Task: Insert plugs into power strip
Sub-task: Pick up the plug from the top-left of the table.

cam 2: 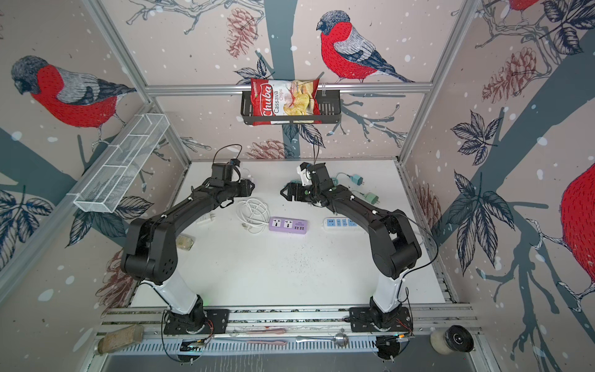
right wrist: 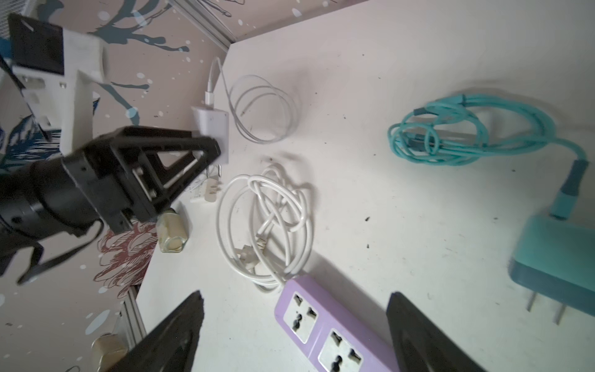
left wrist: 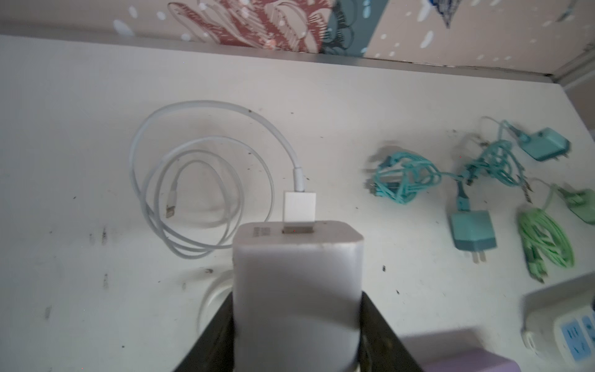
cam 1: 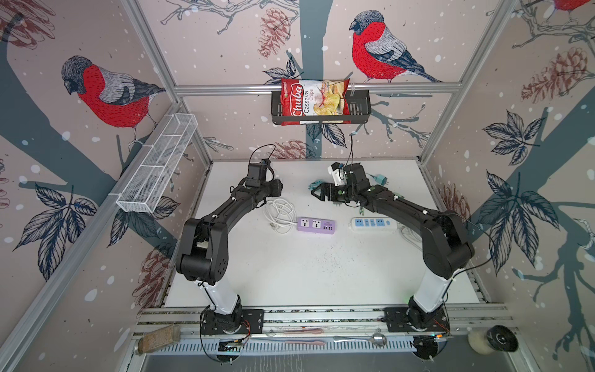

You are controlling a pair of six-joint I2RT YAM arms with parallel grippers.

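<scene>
My left gripper [left wrist: 297,306] is shut on a white plug [left wrist: 297,273], whose white cable [left wrist: 199,174] trails in a coil onto the table; the right wrist view shows the same plug [right wrist: 214,127] lifted. The purple power strip [cam 1: 316,225] lies mid-table with both of its sockets [right wrist: 301,317] empty. My right gripper [cam 1: 317,191] stands open with nothing in it, hovering above the strip's end [right wrist: 322,325]. A teal plug [right wrist: 557,257] lies just beside it. A second teal plug [left wrist: 544,148] and a mint green plug [left wrist: 582,206] lie further right.
A white and blue power strip [cam 1: 372,223] lies right of the purple one. The purple strip's white cord [cam 1: 280,214] is coiled to its left. Another white plug [cam 2: 207,219] and a small jar [cam 2: 185,242] sit under the left arm. Teal [left wrist: 402,180] and green [left wrist: 547,244] cable bundles lie at the back right.
</scene>
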